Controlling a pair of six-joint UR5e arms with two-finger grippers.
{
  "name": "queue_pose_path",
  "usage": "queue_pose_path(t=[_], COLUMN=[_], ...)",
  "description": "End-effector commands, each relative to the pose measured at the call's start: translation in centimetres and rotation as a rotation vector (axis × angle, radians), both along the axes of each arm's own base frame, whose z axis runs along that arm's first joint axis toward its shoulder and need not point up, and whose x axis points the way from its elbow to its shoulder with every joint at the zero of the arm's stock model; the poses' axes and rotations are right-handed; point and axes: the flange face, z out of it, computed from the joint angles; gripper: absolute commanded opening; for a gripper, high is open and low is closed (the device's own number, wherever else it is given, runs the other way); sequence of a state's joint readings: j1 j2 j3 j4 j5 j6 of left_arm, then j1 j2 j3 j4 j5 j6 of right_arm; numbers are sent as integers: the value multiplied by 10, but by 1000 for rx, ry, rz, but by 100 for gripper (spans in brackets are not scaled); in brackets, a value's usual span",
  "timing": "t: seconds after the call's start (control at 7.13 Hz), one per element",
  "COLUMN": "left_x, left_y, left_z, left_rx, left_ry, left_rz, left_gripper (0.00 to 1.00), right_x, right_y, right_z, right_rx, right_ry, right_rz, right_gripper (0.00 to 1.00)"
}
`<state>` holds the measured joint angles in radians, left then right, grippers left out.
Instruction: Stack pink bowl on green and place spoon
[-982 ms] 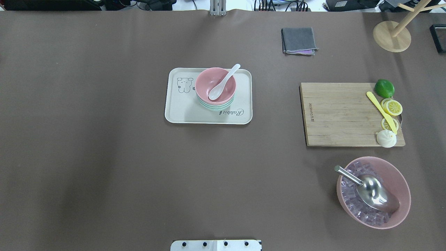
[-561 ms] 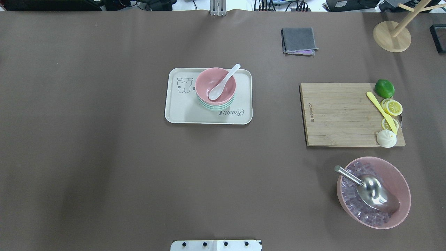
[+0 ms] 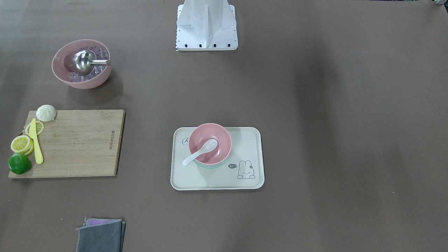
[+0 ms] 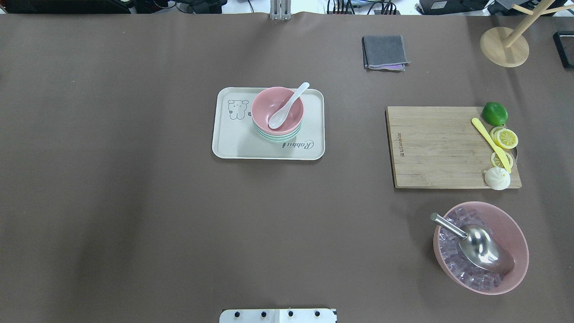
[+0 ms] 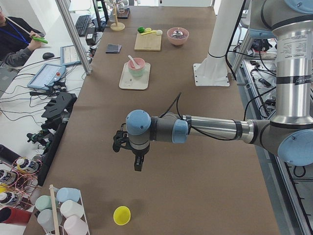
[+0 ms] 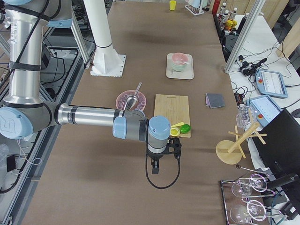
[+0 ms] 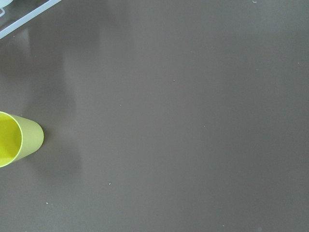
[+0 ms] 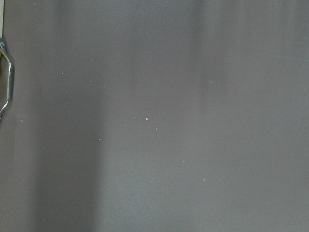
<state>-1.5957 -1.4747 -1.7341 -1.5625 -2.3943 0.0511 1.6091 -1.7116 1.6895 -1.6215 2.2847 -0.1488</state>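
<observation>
I see my left end effector (image 5: 138, 165) only from the side, hanging over bare bench (image 4: 134, 202) near a yellow cup (image 5: 122, 215) with nothing visible in it. How far open it is, I cannot tell. The same goes for the right end effector (image 6: 156, 168), which is well away from the tray (image 4: 233, 143). There the pink bowl (image 4: 264, 107) sits nested in the green bowl (image 4: 276, 137), the spoon (image 4: 289, 104) lying in it with its handle over the rim. Against the frames a second ago, nothing on the bench has shifted.
</observation>
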Motion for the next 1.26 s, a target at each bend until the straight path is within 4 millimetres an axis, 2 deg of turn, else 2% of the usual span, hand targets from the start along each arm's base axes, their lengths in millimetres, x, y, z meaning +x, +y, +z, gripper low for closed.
queue_pose_path(t=[0.0, 0.14, 0.28, 1.12], left_x=[-1, -1, 0, 0], left_y=[-1, -1, 0, 3], left_z=[5, 7, 17, 21], left_rx=[-3, -4, -24, -32], left_ry=[0, 0, 1, -5], left_rz=[1, -1, 0, 0], left_gripper=[98, 98, 98, 98], right_x=[0, -1, -2, -4], right_y=[0, 1, 0, 1], right_z=[-2, -1, -2, -1], right_rx=[4, 2, 4, -1], right_ry=[-2, -10, -12, -39], right_rz=[0, 0, -2, 0], right_gripper=[100, 100, 100, 100])
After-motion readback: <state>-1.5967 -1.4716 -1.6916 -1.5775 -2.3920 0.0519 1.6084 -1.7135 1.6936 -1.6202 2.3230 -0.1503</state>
